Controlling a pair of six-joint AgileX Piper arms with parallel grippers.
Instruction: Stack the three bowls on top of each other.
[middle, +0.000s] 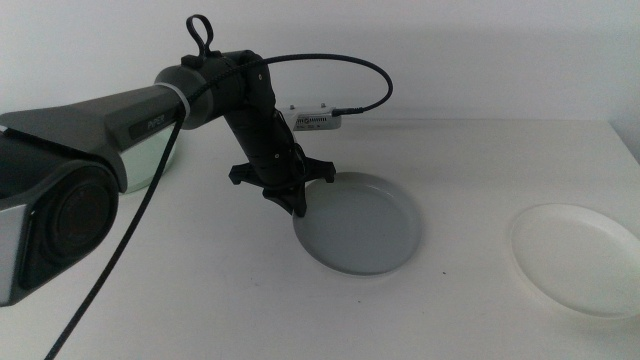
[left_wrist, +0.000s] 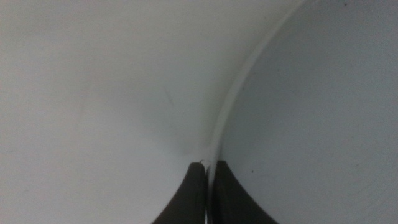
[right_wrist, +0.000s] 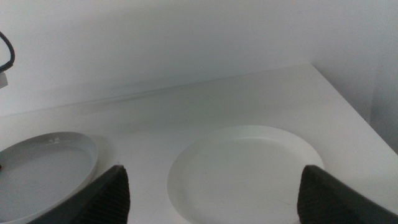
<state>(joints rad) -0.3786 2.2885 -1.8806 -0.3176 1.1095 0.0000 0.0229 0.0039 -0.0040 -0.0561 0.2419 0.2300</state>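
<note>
The grey bowl (middle: 365, 225) lies at the table's middle. My left gripper (middle: 297, 208) comes in from the left and is shut on the bowl's left rim; the left wrist view shows the jaws (left_wrist: 208, 163) pinching the thin rim (left_wrist: 219, 134). I cannot tell whether the bowl is off the table. The white bowl (middle: 575, 258) rests at the right. The pale mint green bowl (middle: 148, 158) is at the left, mostly hidden behind my left arm. My right gripper (right_wrist: 214, 169) is open short of the white bowl (right_wrist: 249, 165), pointing level towards it, and is out of the middle view.
A small white device (middle: 315, 117) with a black cable is the camera on my left arm. The table's right edge (middle: 625, 145) runs close to the white bowl. The grey bowl also shows in the right wrist view (right_wrist: 43, 165).
</note>
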